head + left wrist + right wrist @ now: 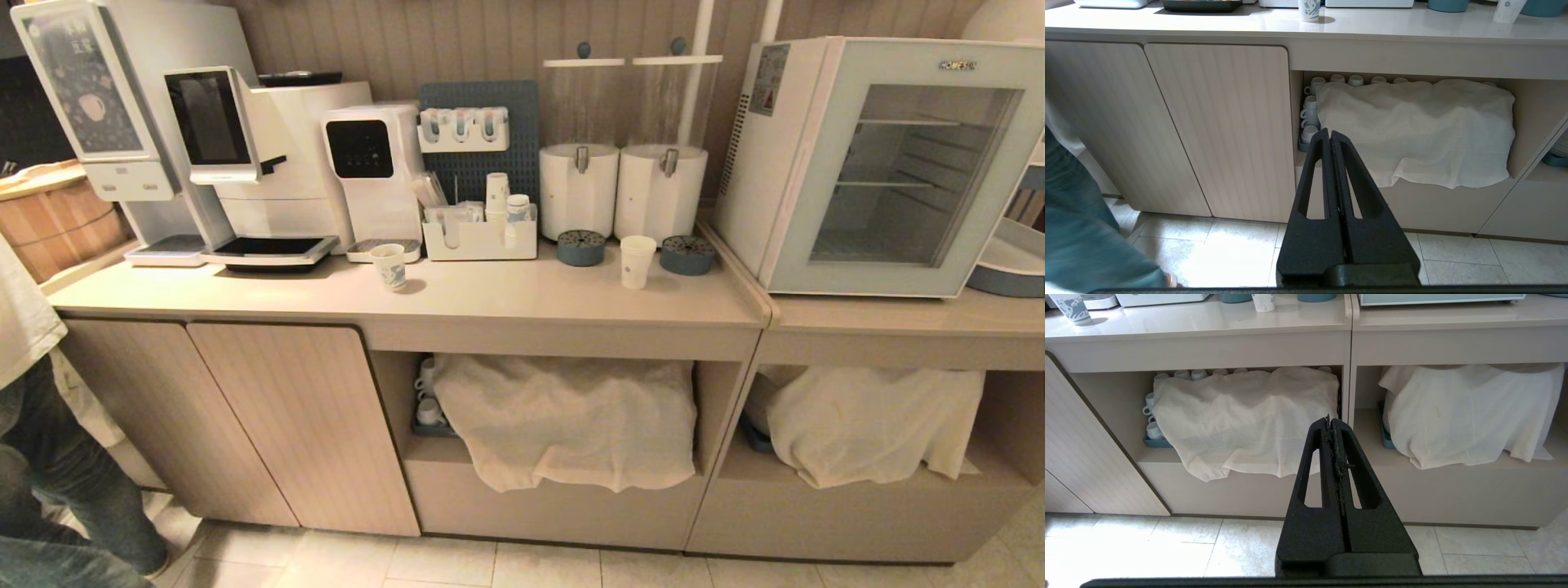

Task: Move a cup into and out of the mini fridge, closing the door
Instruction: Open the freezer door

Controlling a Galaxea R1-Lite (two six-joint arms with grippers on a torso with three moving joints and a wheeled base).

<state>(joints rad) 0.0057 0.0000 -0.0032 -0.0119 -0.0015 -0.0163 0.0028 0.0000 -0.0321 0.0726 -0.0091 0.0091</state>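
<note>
I have the cup [637, 260] standing upright on the desk [522, 298], just in front of the two white drink dispensers [622, 189] and between their two round blue drip trays [633, 249]. It sits near the mini fridge [878, 163], which stands at the right end on the adjoining desk section, so I judge it was set there to keep the carry short. A shorter paper cup with a bolder blue drawing [389, 266] is well apart to the left, by the coffee machines, and is not my target. The door [894, 175] looks shut flush against the fridge body; through its glass I see bare wire shelves. It would need opening before the cup can go in.

Neither arm shows from the head camera. The left end effector [1330, 136] has its fingers pressed together with nothing between them, hanging low in front of the cabinet, facing the open shelf with the cloth-draped mugs [1412, 130]. The right end effector [1331, 424] is likewise fully closed and empty, facing the divider between the two shelf bays. Both seem parked, nothing started yet.

A person's legs [57, 482] stand at the far left edge, so I would mind that side.
</note>
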